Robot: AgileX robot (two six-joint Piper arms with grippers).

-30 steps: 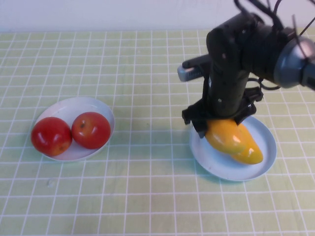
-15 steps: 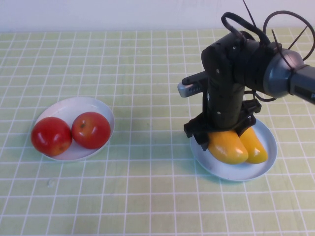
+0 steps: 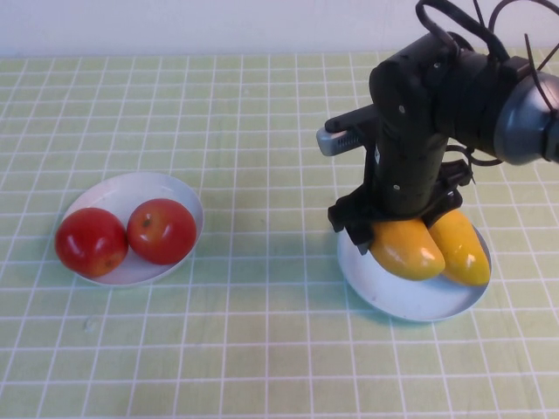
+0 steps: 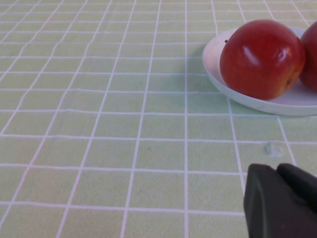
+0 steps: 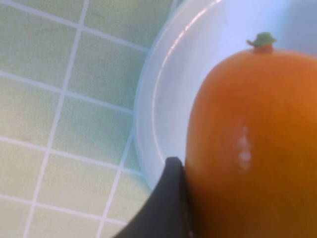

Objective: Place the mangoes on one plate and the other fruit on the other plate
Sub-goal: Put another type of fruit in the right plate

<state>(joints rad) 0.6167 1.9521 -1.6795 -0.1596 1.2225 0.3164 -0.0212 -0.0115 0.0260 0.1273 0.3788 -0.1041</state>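
Note:
Two yellow-orange mangoes [image 3: 406, 249] [image 3: 461, 249] lie side by side on the light blue plate [image 3: 410, 307] at the right. My right gripper [image 3: 397, 225] stands over the left mango, open, its fingers straddling the stem end. In the right wrist view one dark finger [image 5: 168, 203] sits right beside this mango [image 5: 252, 139]; the other finger is out of view. Two red apples [image 3: 90, 242] [image 3: 162, 230] rest on the white plate [image 3: 131, 188] at the left. My left gripper [image 4: 280, 198] is shut, low over the cloth a short way from that plate [image 4: 277, 105] and an apple [image 4: 261, 58].
A green checked cloth [image 3: 262, 332] covers the whole table. A white wall runs along the far edge. My right arm rises over the back of the blue plate. The left arm is outside the high view.
The two mangoes on the blue plate have shifted slightly apart. The right jaws are still open. The apples and left gripper have not moved.

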